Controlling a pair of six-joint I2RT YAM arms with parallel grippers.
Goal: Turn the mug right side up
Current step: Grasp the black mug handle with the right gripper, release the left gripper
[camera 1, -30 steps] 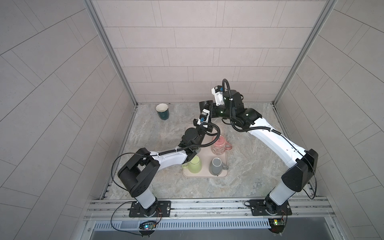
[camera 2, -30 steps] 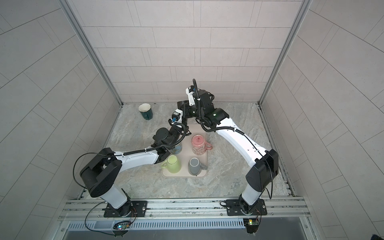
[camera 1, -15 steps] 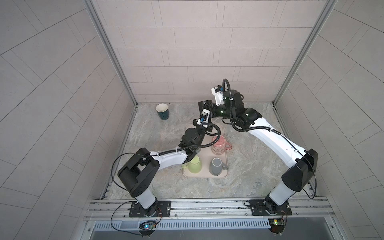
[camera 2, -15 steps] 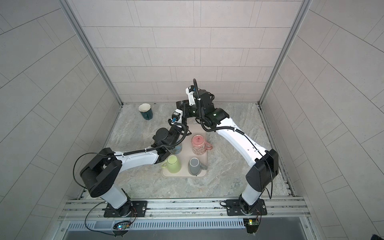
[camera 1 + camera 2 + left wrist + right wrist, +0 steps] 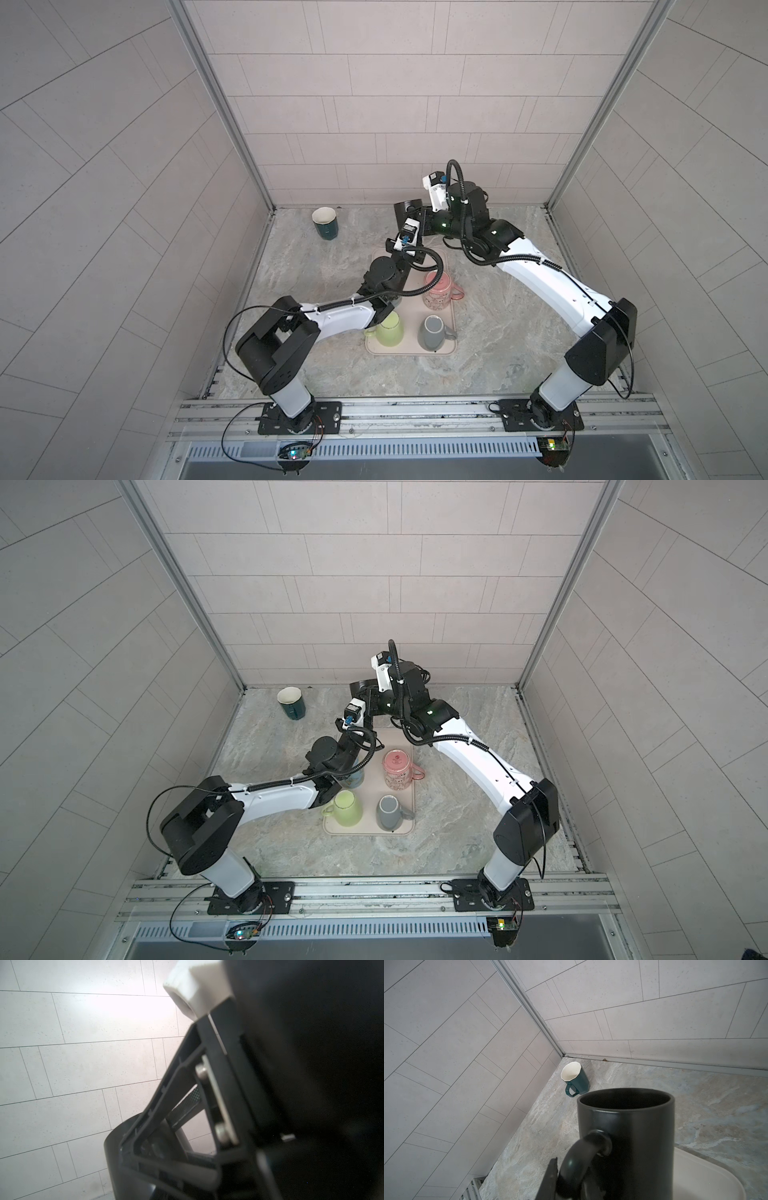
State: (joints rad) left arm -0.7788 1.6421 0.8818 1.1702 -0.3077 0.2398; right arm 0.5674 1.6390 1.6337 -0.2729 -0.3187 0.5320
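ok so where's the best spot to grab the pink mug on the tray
Take the pink mug by its handle, probably coming in from the right of the top views. It stands base up on the tray. The handle juts out that way with nothing near it, while the left arm crowds its other side.
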